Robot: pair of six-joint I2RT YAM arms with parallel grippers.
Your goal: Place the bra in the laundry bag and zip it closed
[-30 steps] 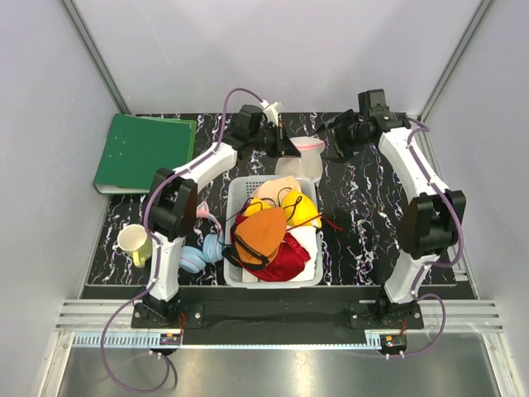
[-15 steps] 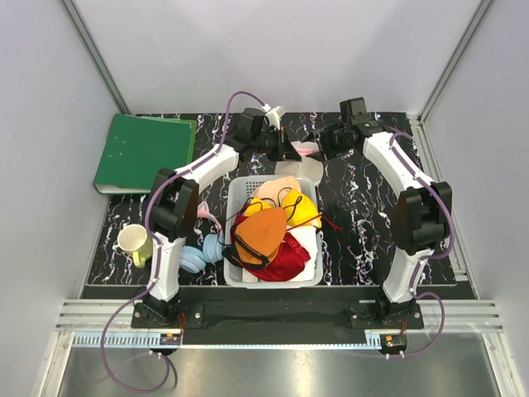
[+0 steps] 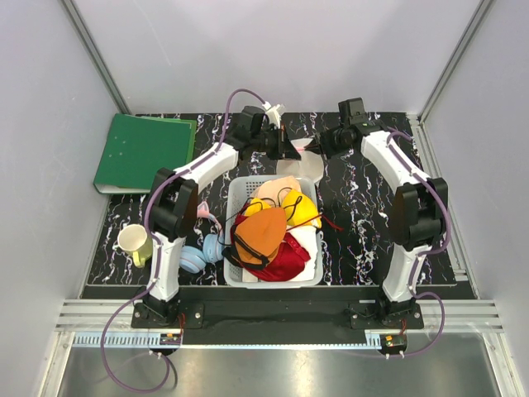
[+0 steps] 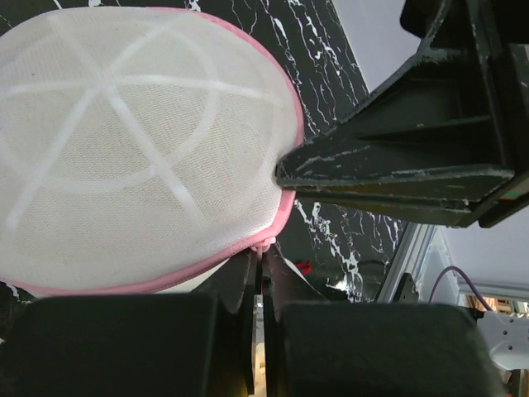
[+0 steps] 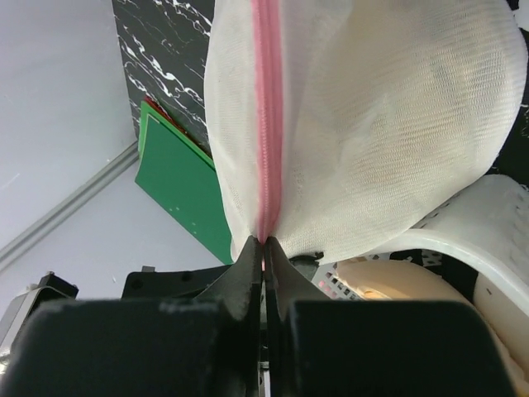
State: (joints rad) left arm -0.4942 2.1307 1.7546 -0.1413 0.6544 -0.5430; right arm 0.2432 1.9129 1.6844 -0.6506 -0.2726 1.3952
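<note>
The laundry bag [image 3: 304, 160], a white mesh pouch with a pink zipper rim, is held up at the back of the table between both grippers. My left gripper [image 3: 291, 152] is shut on the pink rim at the bag's left edge [image 4: 263, 248]. My right gripper [image 3: 323, 148] is shut on the pink zipper line [image 5: 264, 241], with the mesh [image 5: 372, 124] bulging above its fingers. The bag's flat face [image 4: 140, 141] shows only white. Yellow cups [image 3: 302, 210] lie in the basket pile under black straps. I cannot tell whether they are the bra.
A grey-white basket [image 3: 273, 283] just in front of the bag holds an orange bra [image 3: 263, 231], a red garment [image 3: 288, 258] and a beige cup [image 3: 285, 187]. A green binder [image 3: 140, 151] lies at the back left. A yellow mug [image 3: 132, 241] and a blue object [image 3: 197, 256] sit left of the basket.
The right arm has swung left to the bag and its gripper has gone from open to shut on the pink zipper. The left gripper has kept its grip in place.
</note>
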